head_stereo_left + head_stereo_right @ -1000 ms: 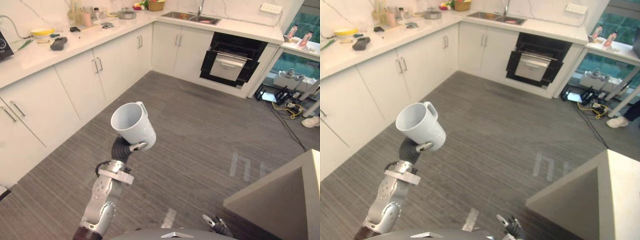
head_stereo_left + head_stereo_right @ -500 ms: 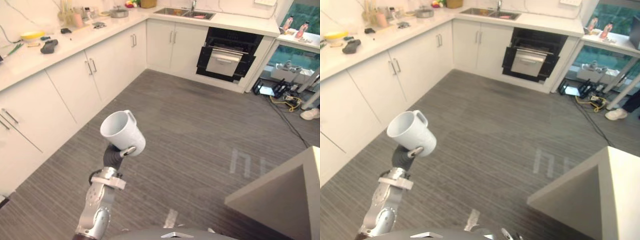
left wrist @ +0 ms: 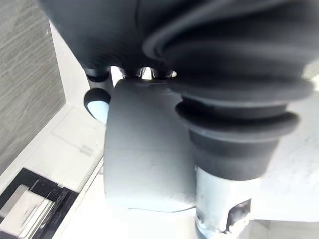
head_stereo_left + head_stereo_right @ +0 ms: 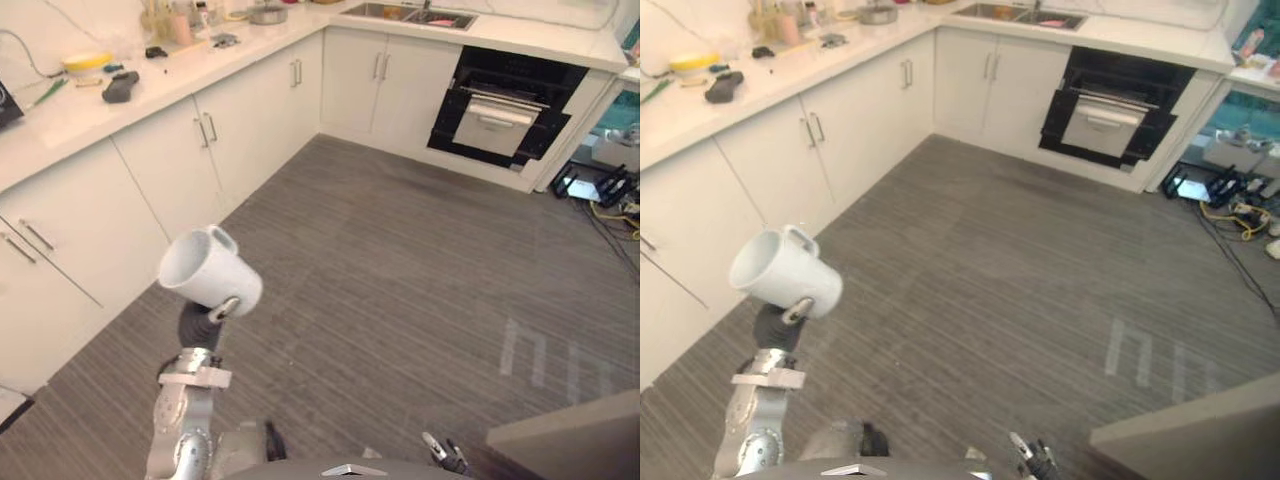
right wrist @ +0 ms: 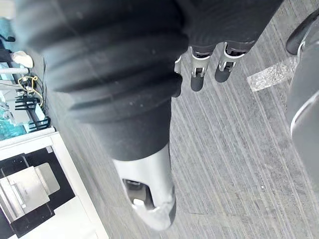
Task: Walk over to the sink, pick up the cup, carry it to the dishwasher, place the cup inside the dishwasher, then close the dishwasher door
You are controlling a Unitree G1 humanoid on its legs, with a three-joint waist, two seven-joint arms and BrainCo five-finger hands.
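Grey striped floor [image 4: 400,280] is bordered by white cabinets [image 4: 170,170], with a dishwasher [image 4: 505,115] set under the far counter. A white cup [image 4: 210,270] is held tilted above the floor, well apart from the dishwasher, by the curled fingers of the left hand [image 4: 198,325]. The right hand [image 5: 197,77] is shown low, its fingers loosely straight.

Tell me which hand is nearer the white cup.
Left. The left hand is curled round the cup, holding it up over the floor. The right hand hangs low by the robot's right side, well apart from it.
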